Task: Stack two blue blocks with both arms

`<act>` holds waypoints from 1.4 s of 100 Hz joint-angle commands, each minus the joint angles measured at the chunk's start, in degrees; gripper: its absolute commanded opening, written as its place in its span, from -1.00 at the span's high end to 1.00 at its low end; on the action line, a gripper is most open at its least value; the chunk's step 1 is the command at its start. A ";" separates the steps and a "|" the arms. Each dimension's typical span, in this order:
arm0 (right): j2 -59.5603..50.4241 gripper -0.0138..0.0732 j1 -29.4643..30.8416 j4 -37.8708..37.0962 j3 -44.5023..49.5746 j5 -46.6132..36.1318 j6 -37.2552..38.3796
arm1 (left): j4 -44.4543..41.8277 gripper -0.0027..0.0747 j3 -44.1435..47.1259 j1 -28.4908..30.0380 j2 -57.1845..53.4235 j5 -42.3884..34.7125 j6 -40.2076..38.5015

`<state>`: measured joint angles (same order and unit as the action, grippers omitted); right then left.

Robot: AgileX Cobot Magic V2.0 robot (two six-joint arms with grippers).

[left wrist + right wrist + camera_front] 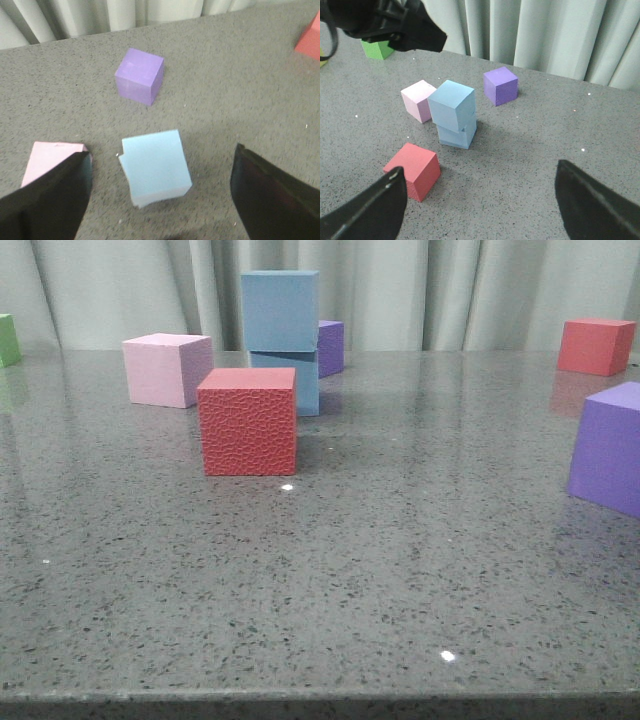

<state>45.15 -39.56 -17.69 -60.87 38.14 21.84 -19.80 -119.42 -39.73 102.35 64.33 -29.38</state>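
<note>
The two blue blocks stand stacked at the back middle of the table. The upper blue block [280, 310] sits slightly turned on the lower blue block [300, 388]. The right wrist view shows the stack too, upper block [451, 105] on lower block [457, 134]. My left gripper [160, 200] is open and empty, hovering above the stack, whose pale top face [156, 162] lies between its dark fingers [50, 200]. My right gripper [480, 205] is open and empty, well back from the stack. Neither gripper shows in the front view.
A red cube [248, 420] stands just in front of the stack, a pink cube [166, 369] to its left, a purple cube [331, 347] behind it. A green cube [8, 340] sits far left. Another red cube [595, 346] and a purple cube [610, 445] sit at the right. The left arm [390, 25] hangs above.
</note>
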 commanded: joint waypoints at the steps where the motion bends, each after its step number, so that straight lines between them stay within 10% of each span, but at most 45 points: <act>1: -2.14 -0.69 -0.10 -1.79 0.02 -4.62 0.02 | -2.12 -0.51 -1.85 -0.78 -4.19 -0.51 2.08; 81: -7.60 -0.69 -0.10 -2.82 5.36 -3.25 0.83 | -1.37 -0.46 12.08 -0.78 -20.03 -1.52 11.33; 114: -13.46 -0.62 -0.10 -3.51 9.97 -3.68 2.17 | -1.63 0.03 32.20 -0.78 -32.86 -12.01 11.45; 140: -16.24 0.08 -0.10 -3.51 12.31 -3.35 2.46 | -1.97 0.65 49.30 -0.78 -43.76 -22.05 11.35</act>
<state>29.43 -39.56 -19.45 -47.54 38.59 24.12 -20.15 -73.10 -40.00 62.83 49.16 -18.03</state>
